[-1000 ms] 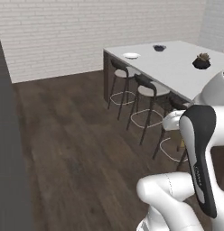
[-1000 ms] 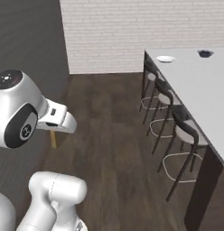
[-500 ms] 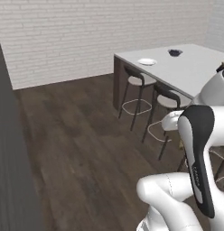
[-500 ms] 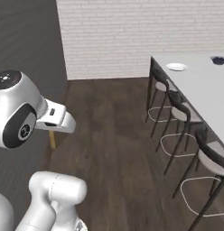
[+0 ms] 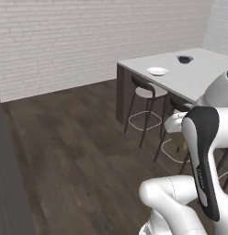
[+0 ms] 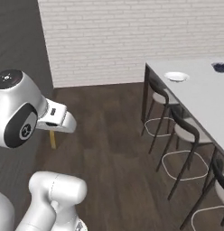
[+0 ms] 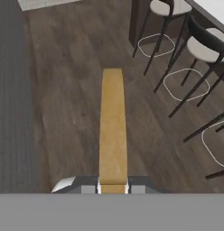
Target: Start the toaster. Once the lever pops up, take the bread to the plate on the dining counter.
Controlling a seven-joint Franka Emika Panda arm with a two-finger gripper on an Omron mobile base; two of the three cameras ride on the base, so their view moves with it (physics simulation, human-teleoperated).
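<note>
My gripper (image 7: 113, 188) is shut on the bread (image 7: 113, 126), a tan-brown slice seen edge-on that reaches away from the fingers over the dark wood floor. In the right base view the bread (image 6: 52, 139) hangs below the white hand at the left. The round white plate (image 5: 157, 71) (image 6: 176, 76) lies near the corner of the dining counter (image 5: 198, 82) (image 6: 205, 97), far ahead of the gripper. The toaster is out of view.
A small dark bowl (image 5: 184, 59) (image 6: 220, 67) sits farther along the counter. Bar stools (image 5: 144, 92) (image 6: 161, 97) (image 7: 204, 47) line the counter's near side. A white brick wall (image 5: 88, 36) closes the back. A dark panel (image 7: 12, 103) runs along the left.
The whole picture has shifted, so the base has driven: the counter and its stools stand in a different place in both base views. The bread stays in the gripper.
</note>
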